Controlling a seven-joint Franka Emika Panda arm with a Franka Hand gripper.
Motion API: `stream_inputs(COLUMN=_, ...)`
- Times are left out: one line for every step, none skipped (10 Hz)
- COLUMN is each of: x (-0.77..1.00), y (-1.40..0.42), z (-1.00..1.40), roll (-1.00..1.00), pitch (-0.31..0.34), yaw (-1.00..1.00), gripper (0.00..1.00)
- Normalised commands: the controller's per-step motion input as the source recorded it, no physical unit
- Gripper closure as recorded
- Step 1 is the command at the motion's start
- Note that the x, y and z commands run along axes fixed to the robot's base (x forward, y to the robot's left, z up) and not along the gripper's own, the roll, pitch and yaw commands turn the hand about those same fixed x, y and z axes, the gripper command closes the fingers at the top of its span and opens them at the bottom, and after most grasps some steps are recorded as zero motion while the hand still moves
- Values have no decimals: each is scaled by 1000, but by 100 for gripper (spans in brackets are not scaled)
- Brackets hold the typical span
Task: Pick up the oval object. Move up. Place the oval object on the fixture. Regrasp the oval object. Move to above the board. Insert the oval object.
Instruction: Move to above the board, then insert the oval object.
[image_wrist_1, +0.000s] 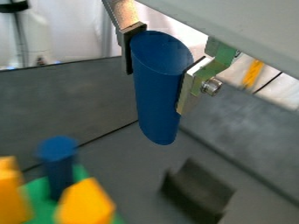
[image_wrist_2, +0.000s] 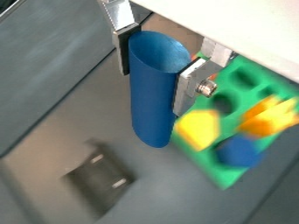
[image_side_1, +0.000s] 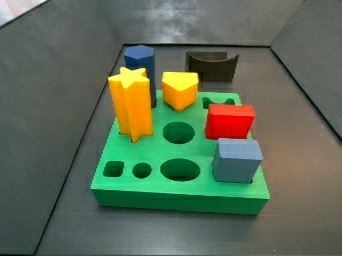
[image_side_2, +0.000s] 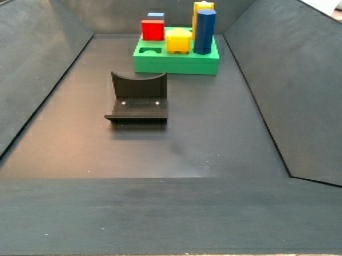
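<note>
In both wrist views my gripper is shut on the oval object, a tall dark blue peg. The peg hangs upright off the floor, one silver finger on each side near its flat top. Below it, the dark fixture lies to one side and the green board to the other. Both side views show the fixture and the board, but not the gripper or the peg.
The board carries a blue hexagonal peg, a tall yellow star, a yellow piece, a red cube and a grey-blue cube. Several holes stand open. Dark sloping walls enclose the floor.
</note>
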Motion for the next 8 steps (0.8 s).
stream_inputs(x=-828, y=-1000, z=169, roll=-1000, pitch=-211, yaw=-39, gripper=100)
stream_inputs(x=-828, y=-969, z=159, roll=-1000, pitch=-222, yaw=-46, gripper=100)
stream_inputs(x=-537, y=-551, z=94, roll=-785, pitch=-207, yaw=-35, gripper=100)
stream_inputs(x=-335, y=-304, z=46, roll=-580, pitch=-159, yaw=-28, gripper=100)
stream_inputs(x=-144, y=-107, z=16, roll=-342, pitch=-77, yaw=-16, gripper=100)
stream_inputs(x=-91, y=-73, z=10, roll=-261, pitch=-43, yaw=-15, gripper=100)
stream_inputs(x=0, y=0, z=-17, roll=0, pitch=0, yaw=0, gripper=100)
stream_inputs(x=-260, y=-191, z=-131, roll=0, pitch=-69, yaw=0, gripper=100)
